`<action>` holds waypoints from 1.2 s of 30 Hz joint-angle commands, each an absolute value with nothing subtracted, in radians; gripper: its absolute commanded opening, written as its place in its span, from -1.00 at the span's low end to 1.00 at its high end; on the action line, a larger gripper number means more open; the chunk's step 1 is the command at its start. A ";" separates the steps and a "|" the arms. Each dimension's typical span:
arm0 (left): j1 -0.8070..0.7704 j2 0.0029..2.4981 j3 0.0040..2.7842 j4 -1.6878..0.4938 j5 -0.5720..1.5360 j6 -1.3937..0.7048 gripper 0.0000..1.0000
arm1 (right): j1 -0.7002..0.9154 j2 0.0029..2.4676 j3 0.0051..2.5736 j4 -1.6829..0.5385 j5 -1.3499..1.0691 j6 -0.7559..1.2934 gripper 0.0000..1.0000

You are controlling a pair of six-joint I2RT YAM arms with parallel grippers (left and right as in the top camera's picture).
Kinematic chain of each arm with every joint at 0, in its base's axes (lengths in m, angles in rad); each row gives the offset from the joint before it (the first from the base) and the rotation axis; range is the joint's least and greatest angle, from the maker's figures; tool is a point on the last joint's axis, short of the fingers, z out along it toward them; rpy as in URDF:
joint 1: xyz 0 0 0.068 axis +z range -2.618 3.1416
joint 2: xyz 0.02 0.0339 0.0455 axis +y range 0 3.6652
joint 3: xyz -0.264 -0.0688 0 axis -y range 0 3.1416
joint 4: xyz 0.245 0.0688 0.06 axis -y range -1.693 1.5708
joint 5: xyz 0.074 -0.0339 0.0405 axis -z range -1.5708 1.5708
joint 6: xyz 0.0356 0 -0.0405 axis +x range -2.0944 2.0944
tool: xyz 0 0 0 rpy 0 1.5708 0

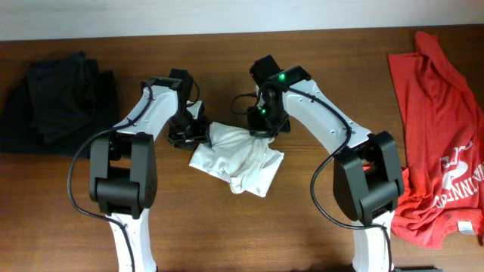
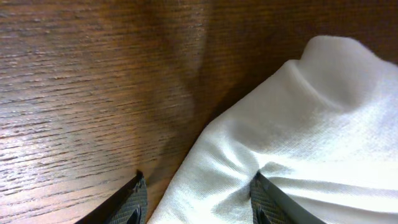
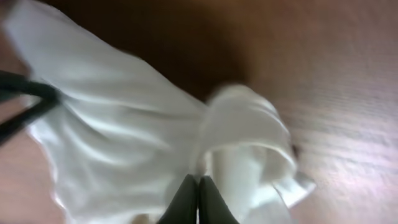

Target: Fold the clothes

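The white T-shirt (image 1: 240,161) lies crumpled in a small heap at the table's middle; its print is hidden. My left gripper (image 1: 189,134) is at the shirt's left edge. In the left wrist view it (image 2: 199,202) is open, with the shirt's edge (image 2: 298,124) between its fingers. My right gripper (image 1: 262,130) is at the shirt's top right edge. In the right wrist view its fingers (image 3: 198,198) are shut together on a fold of the white cloth (image 3: 124,124). The red T-shirt with white lettering (image 1: 439,128) lies spread at the far right.
A pile of black clothing (image 1: 57,98) lies at the far left of the wooden table (image 1: 249,234). The red shirt reaches the table's right edge. My left gripper's fingers show at the left of the right wrist view.
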State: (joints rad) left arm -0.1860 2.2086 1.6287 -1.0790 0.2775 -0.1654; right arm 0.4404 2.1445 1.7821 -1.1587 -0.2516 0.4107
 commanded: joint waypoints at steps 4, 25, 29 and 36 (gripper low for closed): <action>-0.196 2.245 1.591 -1.061 0.247 -0.148 0.08 | 0.425 2.151 1.776 -1.394 -0.011 0.488 -0.88; -0.192 2.245 1.591 -1.097 0.236 -0.148 0.08 | 0.383 2.084 1.768 -1.344 -0.226 0.404 0.08; -0.194 2.245 1.591 -1.097 0.236 -0.148 0.08 | 0.376 2.082 1.768 -1.337 -0.237 0.404 0.01; -0.194 2.245 1.591 -1.096 0.236 -0.148 0.08 | 0.331 2.069 1.828 -1.336 -0.382 0.366 0.06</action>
